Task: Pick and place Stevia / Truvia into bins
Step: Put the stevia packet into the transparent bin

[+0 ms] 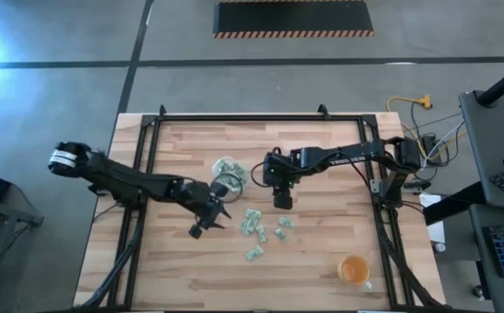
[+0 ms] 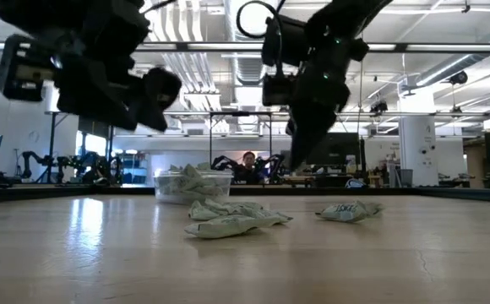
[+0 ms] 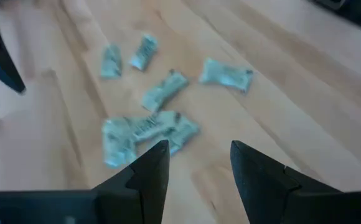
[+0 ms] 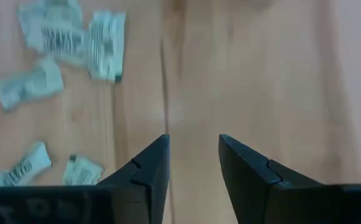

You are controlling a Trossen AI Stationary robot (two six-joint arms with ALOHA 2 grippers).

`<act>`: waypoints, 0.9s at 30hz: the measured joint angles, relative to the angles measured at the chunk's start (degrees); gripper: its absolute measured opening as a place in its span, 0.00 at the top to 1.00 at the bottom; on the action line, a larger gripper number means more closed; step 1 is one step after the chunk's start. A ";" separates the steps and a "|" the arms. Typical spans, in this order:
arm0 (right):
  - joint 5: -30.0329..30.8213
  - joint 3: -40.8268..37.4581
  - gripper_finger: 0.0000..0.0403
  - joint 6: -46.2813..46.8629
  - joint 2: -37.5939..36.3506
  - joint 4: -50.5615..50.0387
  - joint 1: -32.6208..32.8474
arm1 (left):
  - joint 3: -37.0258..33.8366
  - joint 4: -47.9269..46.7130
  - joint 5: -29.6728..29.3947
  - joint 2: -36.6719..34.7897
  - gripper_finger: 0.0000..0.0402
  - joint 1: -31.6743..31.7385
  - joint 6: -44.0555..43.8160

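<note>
1. While both dark two-finger tools hang over the wooden table (image 1: 321,156), the left gripper (image 3: 196,165) shows its fingers parted with bare wood in the gap, nothing held.
2. Seen from above, the left gripper (image 1: 198,229) sits just left of the table's middle, its arm coming in from nine o'clock.
3. Over to the right gripper (image 4: 192,158): fingers apart too, only plank between them, empty-handed.
4. From overhead, the right gripper (image 1: 282,200) hovers near the table's centre, its arm reaching in from three o'clock.
5. In the low view it hangs clear above the tabletop, not touching anything.
6. Between the two tools and toward six o'clock lie the small flat pale green and white paper Stevia packets (image 1: 259,230), scattered loose on the wood.
7. The left wrist view catches them just beyond its fingertips, several overlapping in a clump (image 3: 144,130).
8. At roughly ten o'clock from the right gripper stands the small clear round-cornered plastic tub (image 1: 229,174), with packets already inside.
9. The low view shows the tub (image 2: 193,186) behind the loose packets (image 2: 232,221).
10. Far out at five o'clock, well apart, sits an orange cup with a handle (image 1: 354,271).
</note>
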 joint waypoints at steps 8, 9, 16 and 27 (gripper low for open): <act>0.00 -5.46 0.69 3.39 -0.02 -0.03 0.14 | 1.51 10.67 -0.06 12.47 0.61 -0.35 4.56; 0.00 -5.75 0.69 3.56 -0.05 0.05 0.14 | 1.93 11.45 -0.09 13.73 0.61 -0.37 4.91; 0.00 -5.53 0.71 4.33 -0.09 0.04 0.14 | 5.36 13.56 -0.17 21.41 0.61 -0.24 5.53; -0.01 -4.88 0.74 4.30 -0.13 0.13 0.18 | 8.96 10.96 -2.21 26.38 0.61 -0.04 5.40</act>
